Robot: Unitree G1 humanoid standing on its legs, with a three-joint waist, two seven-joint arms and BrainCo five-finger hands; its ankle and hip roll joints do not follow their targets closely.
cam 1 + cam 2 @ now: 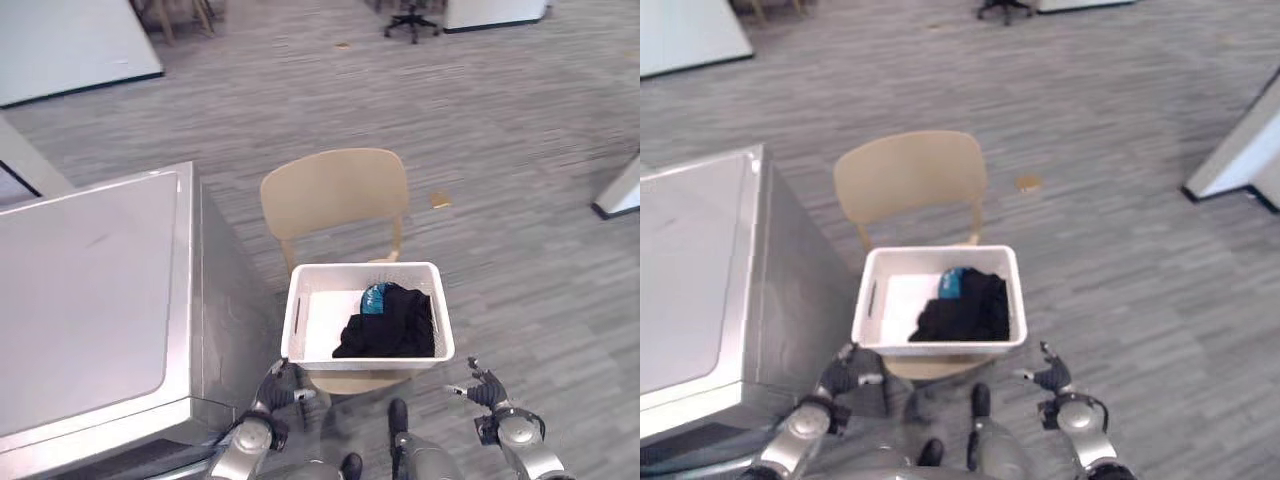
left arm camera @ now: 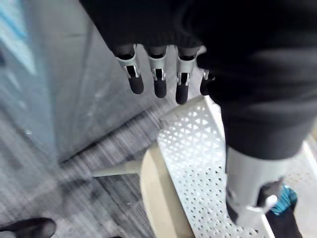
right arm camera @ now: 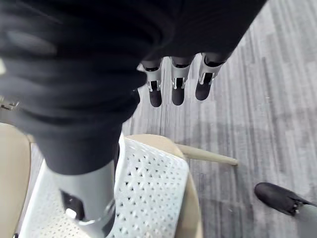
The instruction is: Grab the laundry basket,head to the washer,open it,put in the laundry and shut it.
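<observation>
A white perforated laundry basket (image 1: 300,300) rests on the seat of a tan wooden chair (image 1: 335,190). Dark laundry (image 1: 390,325) with a blue piece (image 1: 374,297) lies in its right half. A silver washer (image 1: 90,290) with a flat top stands to the basket's left. My left hand (image 1: 278,388) hovers open just below the basket's near left corner, not touching it. Off the near right corner my right hand (image 1: 480,388) is open too, a short way from the basket wall (image 3: 148,188). In the left wrist view the straight fingers (image 2: 158,79) hang above the basket's corner (image 2: 193,144).
Grey plank floor spreads all round. A white panel (image 1: 70,45) stands at the far left, an office chair base (image 1: 412,22) at the far middle, and a white board edge (image 1: 620,195) at the right. A small tan scrap (image 1: 440,200) lies on the floor.
</observation>
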